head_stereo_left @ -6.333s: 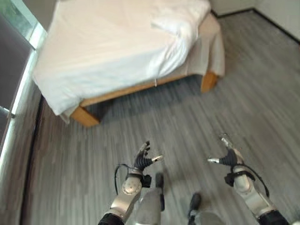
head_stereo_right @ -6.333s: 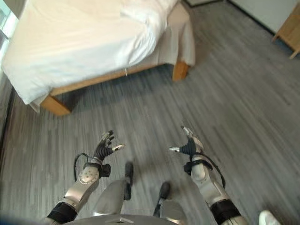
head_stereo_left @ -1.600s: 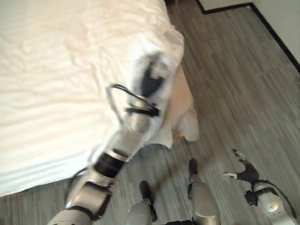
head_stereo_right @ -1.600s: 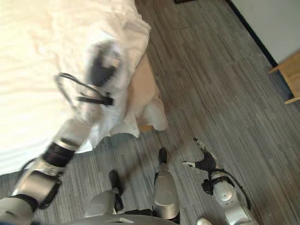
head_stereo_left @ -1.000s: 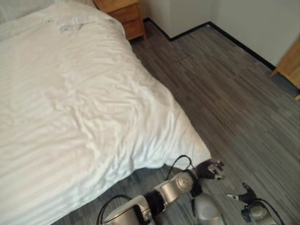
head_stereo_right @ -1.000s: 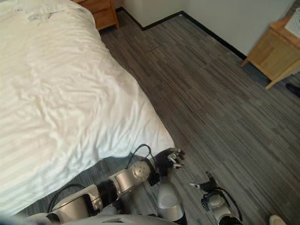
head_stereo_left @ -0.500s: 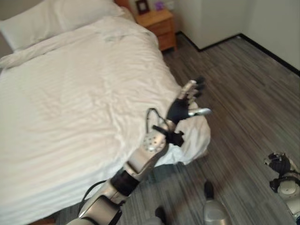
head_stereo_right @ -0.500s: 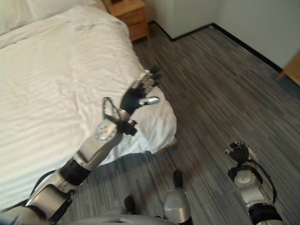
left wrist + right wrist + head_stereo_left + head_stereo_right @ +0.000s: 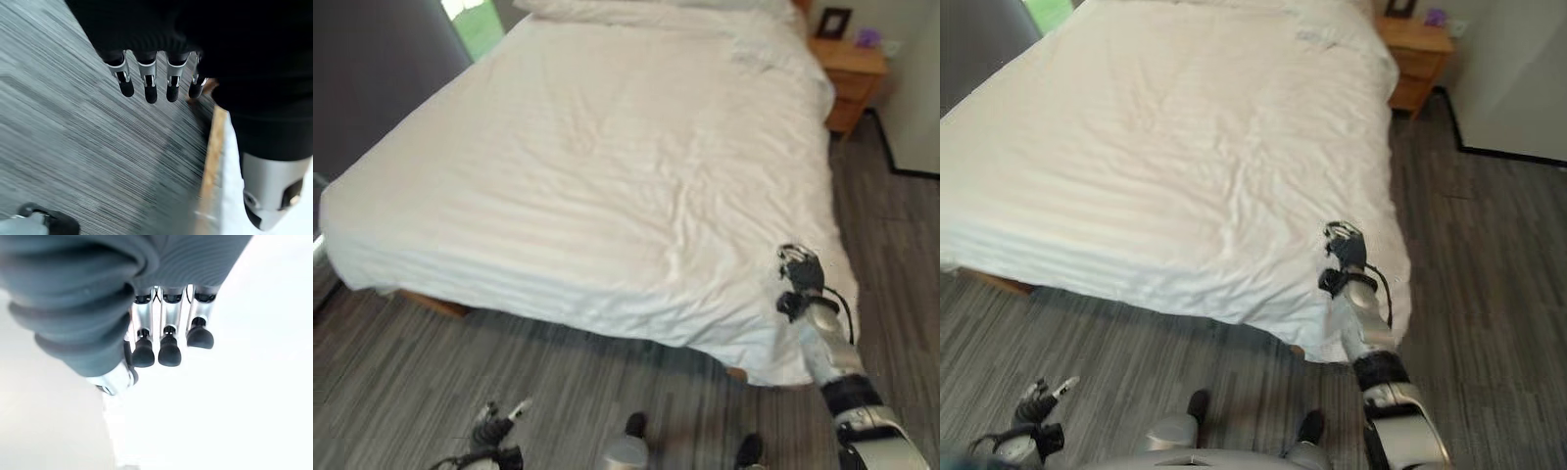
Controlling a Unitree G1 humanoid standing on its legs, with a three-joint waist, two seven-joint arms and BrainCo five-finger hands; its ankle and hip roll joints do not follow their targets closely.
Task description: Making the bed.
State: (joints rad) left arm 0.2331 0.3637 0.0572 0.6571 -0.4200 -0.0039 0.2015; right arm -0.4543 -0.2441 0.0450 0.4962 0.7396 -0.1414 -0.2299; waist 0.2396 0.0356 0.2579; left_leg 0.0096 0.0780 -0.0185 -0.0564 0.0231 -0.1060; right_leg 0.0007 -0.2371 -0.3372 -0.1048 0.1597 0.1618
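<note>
We've got a big bed (image 9: 607, 176) under a white striped duvet (image 9: 1185, 157), mostly flat, lightly wrinkled, draping over the near edge.

— Where do the head's two eyes look?
— Down from above onto the same white bed (image 9: 607, 166) and grey floor (image 9: 1489, 255), slightly offset.
— The wrist cameras?
— Very close along their fingers: left over floor, right over sheet.

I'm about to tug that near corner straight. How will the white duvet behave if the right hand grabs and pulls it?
Probably floppy: the duvet drapes over the bed's edge and creases near the right hand, so a pull should bunch it locally first. It looks thick and wide, so likely heavy to drag whole. The smooth cloth may slip from loosely curled fingers.
</note>
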